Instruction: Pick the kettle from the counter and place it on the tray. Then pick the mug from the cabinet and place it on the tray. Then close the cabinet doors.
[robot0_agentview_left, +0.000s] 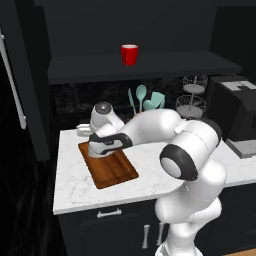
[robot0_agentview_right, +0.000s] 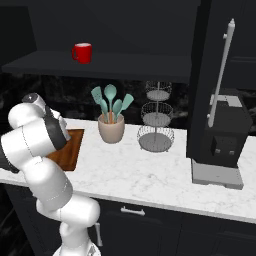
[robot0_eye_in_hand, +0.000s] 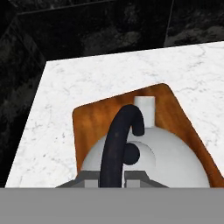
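Observation:
The silver-grey kettle (robot0_eye_in_hand: 175, 157) is over the far end of the brown wooden tray (robot0_eye_in_hand: 92, 118), its spout pointing away from the hand. My gripper (robot0_eye_in_hand: 112, 177) is shut on the kettle's black upright handle, one finger on each side. Whether the kettle's base rests on the tray I cannot tell. In the left base view the hand covers most of the kettle above the tray (robot0_agentview_left: 117, 172), near the counter's (robot0_agentview_left: 75, 185) left end. The red mug (robot0_agentview_left: 129, 54) stands on the shelf of the open cabinet (robot0_agentview_left: 150, 67). Both cabinet doors (robot0_agentview_left: 22, 85) (robot0_agentview_right: 210, 75) stand swung open.
A beige crock of teal utensils (robot0_agentview_right: 111, 129) stands behind the arm, with a tiered wire stand (robot0_agentview_right: 156, 122) to its right. A dark coffee machine (robot0_agentview_right: 220, 145) sits at the counter's right end, below the open right door. Drawers with silver pulls (robot0_agentview_left: 109, 213) lie under the counter.

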